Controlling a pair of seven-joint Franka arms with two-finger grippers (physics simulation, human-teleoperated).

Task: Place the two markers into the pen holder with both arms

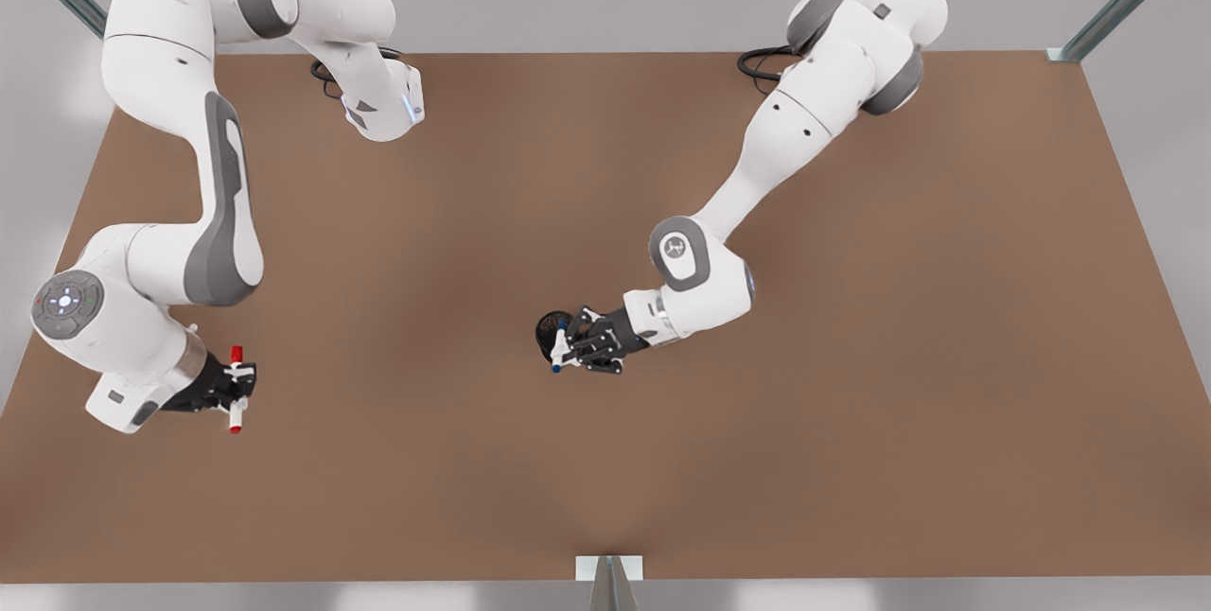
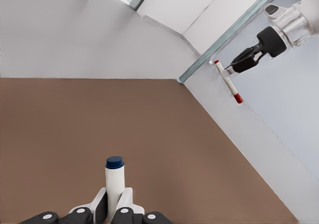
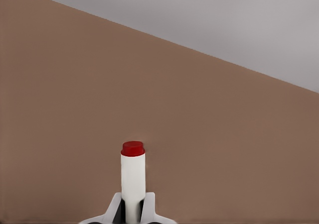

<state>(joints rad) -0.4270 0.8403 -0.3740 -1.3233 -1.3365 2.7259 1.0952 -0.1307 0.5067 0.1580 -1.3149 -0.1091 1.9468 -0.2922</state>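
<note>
Care now belongs to my left gripper [image 1: 566, 349], fingers clamped on the blue marker [image 1: 560, 346] right beside the pen holder [image 1: 550, 331] mid-table. I'd stand the marker upright over the cup's mouth and lower it before letting go, since the cup is narrow. My right gripper [image 1: 238, 388] waits near the front view's left edge of the table [image 1: 851, 403], fingers pinching the red marker [image 1: 236, 389]. Count: two markers, one holder, two arms.

Two thin white-barrelled markers: one red-capped [image 1: 236, 389], one dark-blue-capped [image 1: 559, 347]. One small black cylindrical pen holder [image 1: 547, 330]. Two white jointed arms, each with one black claw, on one brown table [image 1: 851, 422].
</note>
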